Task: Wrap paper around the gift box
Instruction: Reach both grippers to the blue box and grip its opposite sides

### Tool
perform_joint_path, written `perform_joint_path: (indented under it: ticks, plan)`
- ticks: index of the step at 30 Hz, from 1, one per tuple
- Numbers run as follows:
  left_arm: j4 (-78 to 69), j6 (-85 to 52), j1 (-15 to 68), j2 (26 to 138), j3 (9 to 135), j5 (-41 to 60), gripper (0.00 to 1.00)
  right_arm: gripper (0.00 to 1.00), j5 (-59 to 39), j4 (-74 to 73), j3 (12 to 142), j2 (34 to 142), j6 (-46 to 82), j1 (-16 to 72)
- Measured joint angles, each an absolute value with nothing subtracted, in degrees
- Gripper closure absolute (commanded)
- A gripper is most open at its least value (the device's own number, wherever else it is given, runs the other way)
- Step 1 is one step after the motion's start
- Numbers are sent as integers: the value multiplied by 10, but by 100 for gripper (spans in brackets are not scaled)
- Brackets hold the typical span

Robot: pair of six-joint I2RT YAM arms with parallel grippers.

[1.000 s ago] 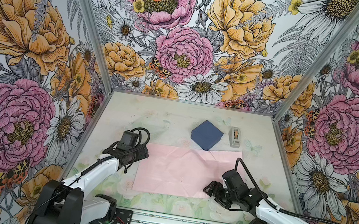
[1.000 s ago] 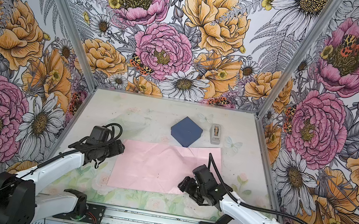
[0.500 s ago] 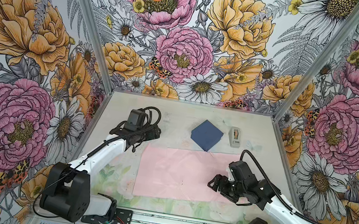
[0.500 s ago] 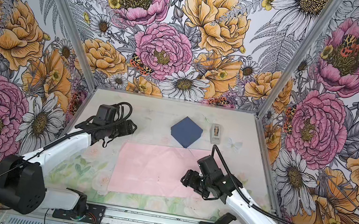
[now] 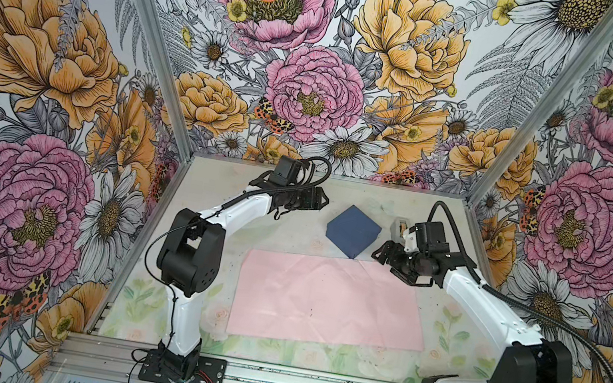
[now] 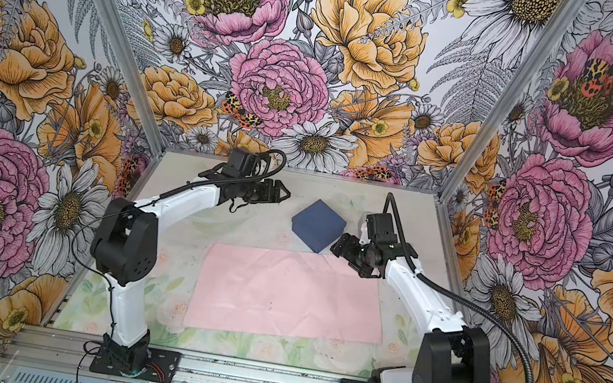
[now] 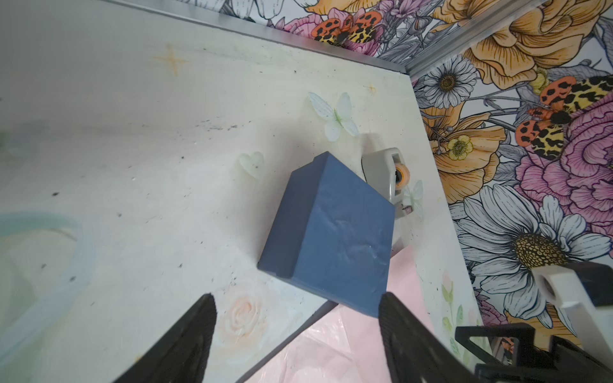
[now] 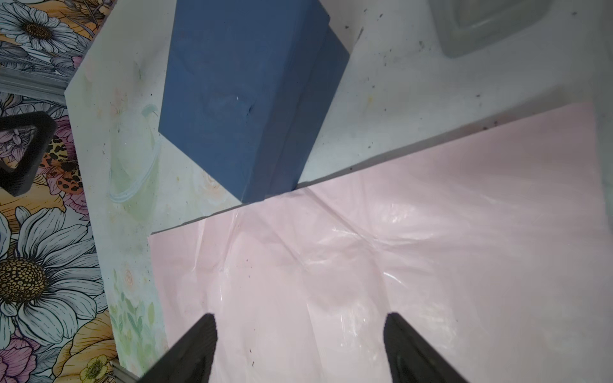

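Observation:
The navy gift box [image 5: 353,230] [image 6: 318,226] stands at the back middle of the table, turned corner-on. Its near corner meets the far edge of the pale pink paper [image 5: 328,301] [image 6: 287,295], which lies flat and creased. My left gripper [image 5: 323,203] [image 7: 296,298] hovers open just left of the box [image 7: 331,232], apart from it, with nothing between its fingers. My right gripper [image 5: 379,252] [image 8: 298,318] is open over the paper's far right corner [image 8: 398,248], close to the right of the box [image 8: 238,93], and holds nothing.
A small grey tape dispenser [image 5: 400,227] [image 7: 384,175] stands just right of the box, partly hidden by my right wrist. Metal frame rails and flowered walls close the table [image 5: 192,308] on three sides.
Both arms have swung from the front of the table to the back. The left gripper now sits left of the box, the right one right of it. Box and paper have not moved.

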State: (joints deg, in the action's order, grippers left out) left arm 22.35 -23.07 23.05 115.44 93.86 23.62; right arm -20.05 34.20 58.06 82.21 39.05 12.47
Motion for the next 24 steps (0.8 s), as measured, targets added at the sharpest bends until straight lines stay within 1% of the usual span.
perform_joint_path:
  ticks: [5, 9, 18, 24]
  plan:
    - [224, -234, 237, 1256, 1026, 267, 23, 20, -233, 289, 624, 904, 384, 115]
    - [225, -240, 234, 1297, 1058, 274, 23, 21, -246, 253, 649, 960, 384, 114]
    - [226, -242, 225, 1306, 1063, 277, 23, 22, -260, 232, 748, 1075, 370, 115]
    - [226, -247, 209, 1304, 1039, 275, 23, 22, -270, 229, 834, 1152, 350, 125]
